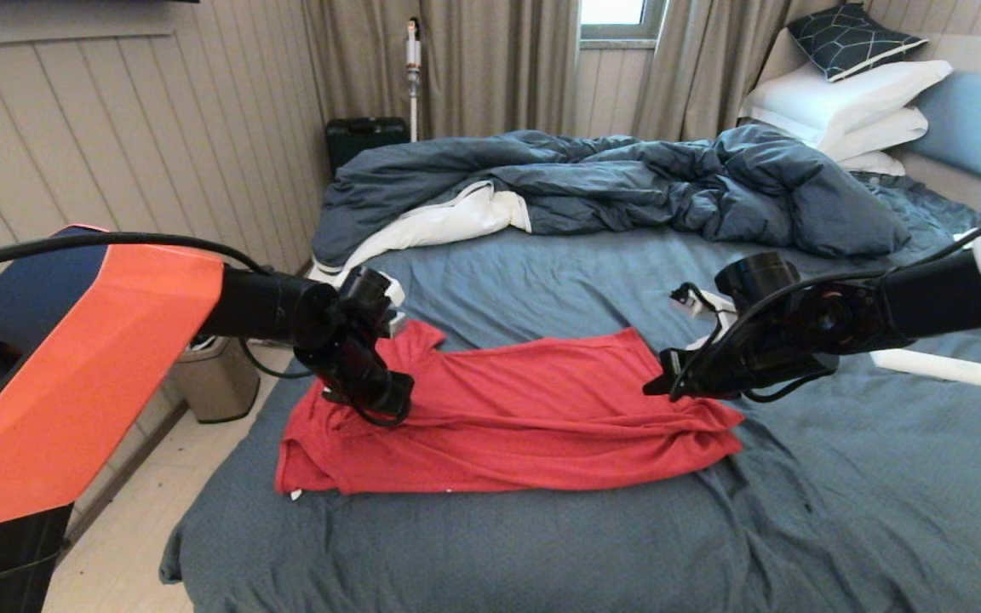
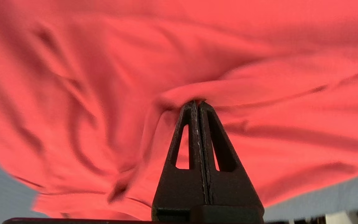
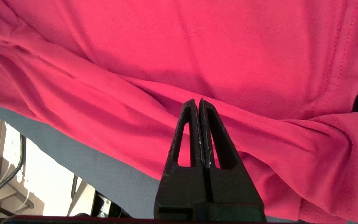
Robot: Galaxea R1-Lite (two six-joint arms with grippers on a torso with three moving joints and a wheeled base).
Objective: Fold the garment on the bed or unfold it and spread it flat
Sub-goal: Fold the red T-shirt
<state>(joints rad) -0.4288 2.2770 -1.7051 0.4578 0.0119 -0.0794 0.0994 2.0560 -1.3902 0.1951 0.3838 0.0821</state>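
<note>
Slate-blue bed [image 1: 542,545], open sheet around red T-shirt [image 1: 524,409], grippers pinched at both ends.

The garment [image 1: 524,417] lies across the near middle of the bed [image 1: 840,528], its length running left to right. The duvet [image 1: 627,183] is heaped behind it, with 3 or so pillows [image 1: 848,106] stacked at the far right. The left gripper [image 1: 384,400] sits on the garment's left end, the right gripper [image 1: 656,387] at its right end.
</note>
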